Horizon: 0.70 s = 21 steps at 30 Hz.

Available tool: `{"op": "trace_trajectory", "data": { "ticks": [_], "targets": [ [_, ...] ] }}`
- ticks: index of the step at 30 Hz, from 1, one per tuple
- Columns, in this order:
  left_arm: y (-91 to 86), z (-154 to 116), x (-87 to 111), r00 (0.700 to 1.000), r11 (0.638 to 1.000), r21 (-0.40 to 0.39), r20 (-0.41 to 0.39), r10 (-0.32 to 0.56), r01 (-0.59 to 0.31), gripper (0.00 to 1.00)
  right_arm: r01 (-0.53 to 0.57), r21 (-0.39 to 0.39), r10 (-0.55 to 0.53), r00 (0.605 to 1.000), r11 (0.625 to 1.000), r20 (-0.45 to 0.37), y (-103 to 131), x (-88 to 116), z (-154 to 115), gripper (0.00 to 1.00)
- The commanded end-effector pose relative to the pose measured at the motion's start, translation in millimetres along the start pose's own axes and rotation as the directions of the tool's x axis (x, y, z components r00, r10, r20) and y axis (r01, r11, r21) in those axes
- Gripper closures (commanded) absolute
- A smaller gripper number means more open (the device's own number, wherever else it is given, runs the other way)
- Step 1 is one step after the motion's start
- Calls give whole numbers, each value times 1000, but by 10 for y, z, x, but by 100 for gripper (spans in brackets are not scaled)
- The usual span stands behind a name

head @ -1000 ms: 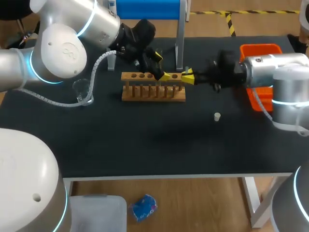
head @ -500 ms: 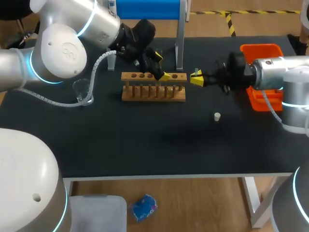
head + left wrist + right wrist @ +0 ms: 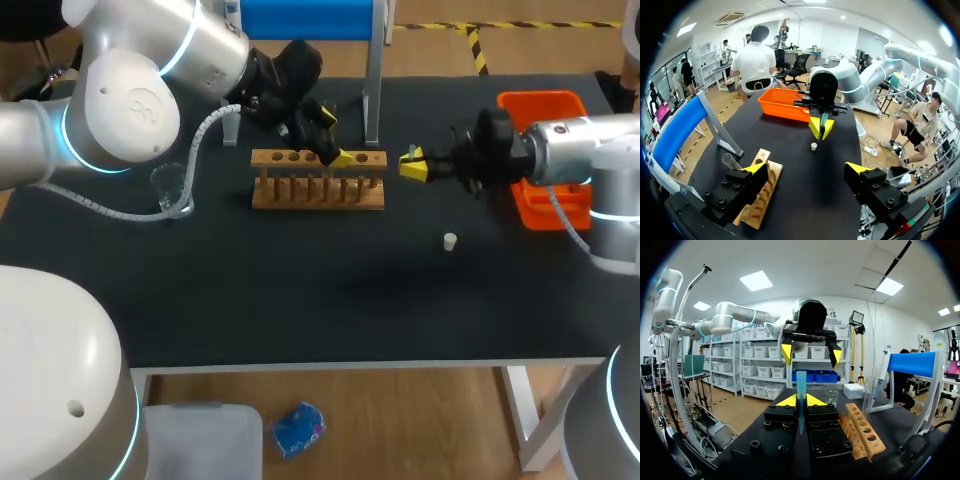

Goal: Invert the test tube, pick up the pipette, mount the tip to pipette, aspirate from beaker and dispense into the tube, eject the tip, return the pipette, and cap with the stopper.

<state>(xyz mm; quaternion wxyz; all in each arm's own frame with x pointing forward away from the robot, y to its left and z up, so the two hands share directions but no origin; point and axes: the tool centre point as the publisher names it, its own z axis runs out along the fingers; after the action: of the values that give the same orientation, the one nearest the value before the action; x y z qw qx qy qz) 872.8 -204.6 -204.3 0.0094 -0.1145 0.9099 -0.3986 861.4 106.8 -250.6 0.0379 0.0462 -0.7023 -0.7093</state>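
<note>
My right gripper (image 3: pixel 412 164) hangs just right of the wooden rack (image 3: pixel 318 180), shut on a bluish translucent pipette tip (image 3: pixel 801 390) that stands upright between its yellow tips. From the left wrist the same pipette tip shows in the right gripper (image 3: pixel 821 128), above the white stopper (image 3: pixel 813 146). That stopper (image 3: pixel 450 240) lies on the black table. My left gripper (image 3: pixel 336 138) hovers over the rack's right part, open and empty; its fingertips (image 3: pixel 755 168) stand wide apart. A glass beaker (image 3: pixel 170 186) stands left of the rack.
An orange bin (image 3: pixel 545 105) sits at the table's right edge, behind my right arm. A metal stand (image 3: pixel 375 70) rises behind the rack. A clear glass tube (image 3: pixel 730 161) stands at the rack's far side. My left arm's cable (image 3: pixel 195 150) hangs near the beaker.
My right gripper has drawn back to the right, away from the rack's end, carrying the bluish pipette tip. The left arm has kept still.
</note>
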Motion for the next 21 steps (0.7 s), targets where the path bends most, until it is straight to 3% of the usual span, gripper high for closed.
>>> {"op": "trace_trajectory", "data": {
  "ticks": [1,21],
  "targets": [
    [-6,-4,-6,1000,1000,-4,-2,-1,1,0,0,-1,0,1000,1000,-8,-12,-12,-34,100],
    [-6,-4,-6,1000,1000,-4,-2,-1,1,0,-15,0,15,1000,1000,-14,-15,-13,-55,100]
  ]
}}
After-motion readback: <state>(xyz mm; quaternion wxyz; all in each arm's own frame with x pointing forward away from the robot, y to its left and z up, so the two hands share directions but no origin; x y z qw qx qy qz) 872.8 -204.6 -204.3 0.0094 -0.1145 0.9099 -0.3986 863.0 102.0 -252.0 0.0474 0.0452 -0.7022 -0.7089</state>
